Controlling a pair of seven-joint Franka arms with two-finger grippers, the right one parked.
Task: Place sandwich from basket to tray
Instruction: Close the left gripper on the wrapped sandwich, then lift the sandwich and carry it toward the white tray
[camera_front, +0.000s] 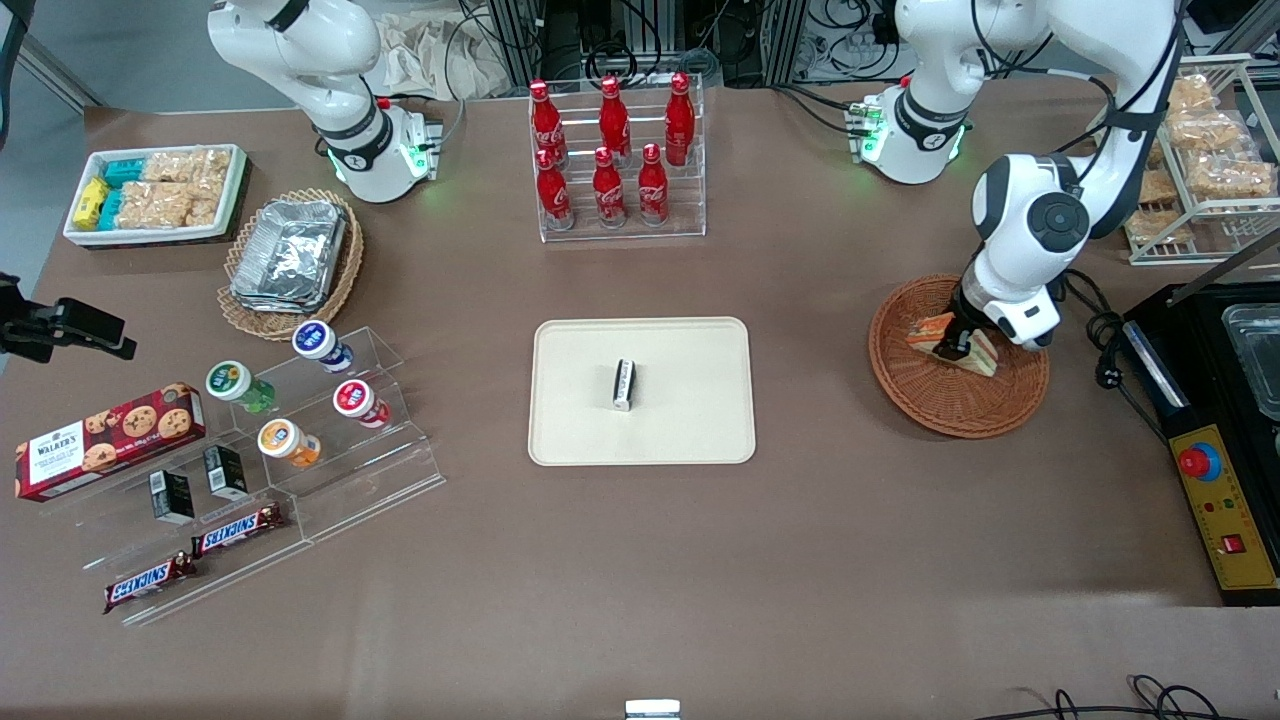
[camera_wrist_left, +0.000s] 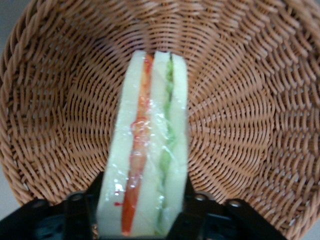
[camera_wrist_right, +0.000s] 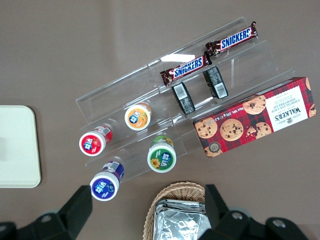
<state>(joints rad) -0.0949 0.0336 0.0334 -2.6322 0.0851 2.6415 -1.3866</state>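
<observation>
The flat beige rectangular tray (camera_front: 690, 420) lies mid-desk. The round reddish-brown woven wicker basket (camera_front: 925, 400) sits toward the working arm's end. In it stands the clear-wrapped triangular white-bread sandwich (camera_wrist_left: 150, 165), layered orange-red and green, clamped between the gripper's (camera_wrist_left: 142, 212) jaws.

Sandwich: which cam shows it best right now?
Left wrist view: the sandwich fills the frame, filling layers clear, standing in the basket between the gripper fingers. Front view shows it small, partly hidden by the arm. Right wrist view misses it.
</observation>
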